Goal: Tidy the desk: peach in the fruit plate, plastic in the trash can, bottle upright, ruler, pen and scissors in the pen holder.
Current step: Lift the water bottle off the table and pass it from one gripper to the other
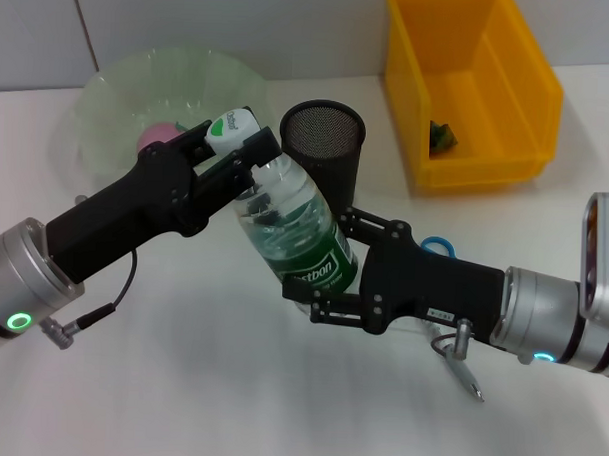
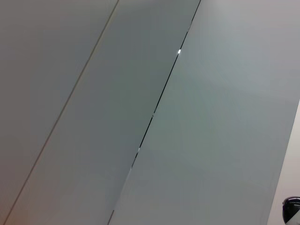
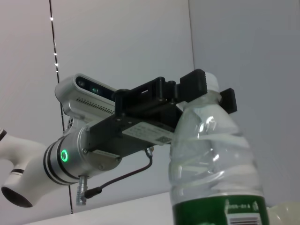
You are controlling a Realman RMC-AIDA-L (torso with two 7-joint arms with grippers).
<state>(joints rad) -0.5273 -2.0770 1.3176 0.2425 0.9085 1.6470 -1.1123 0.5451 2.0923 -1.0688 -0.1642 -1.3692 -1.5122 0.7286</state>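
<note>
Holding one clear bottle (image 1: 294, 228) with two grippers at once, over the white table (image 1: 229, 385). Pinching its neck with the left gripper (image 1: 249, 158), black fingers (image 3: 199, 84) pressing on either side just under the one white cap (image 1: 233, 127). Clamping the lower body at the green label with the right gripper (image 1: 323, 274), one finger lying above the label and one below. Leaning the bottle, cap end tipping toward the back left and base toward the right arm; impossible to tell whether the base is touching the table.

Counting one black mesh pen holder (image 1: 323, 139), standing upright just behind the bottle. Counting one clear fruit plate (image 1: 119, 91) at the back left, carrying one pink peach (image 1: 158, 136) partly hidden behind the left gripper. Counting one yellow trash can (image 1: 470, 84) at the back right, keeping one small green scrap (image 1: 443, 138) inside it, too small to identify.

Showing one blue handle loop of the scissors (image 1: 439, 246) just behind the right gripper, blades hidden. Lying flat under the right wrist, one pen (image 1: 464, 374), tip pointing toward the near edge.

Seeing mostly grey wall panels from the left wrist.
</note>
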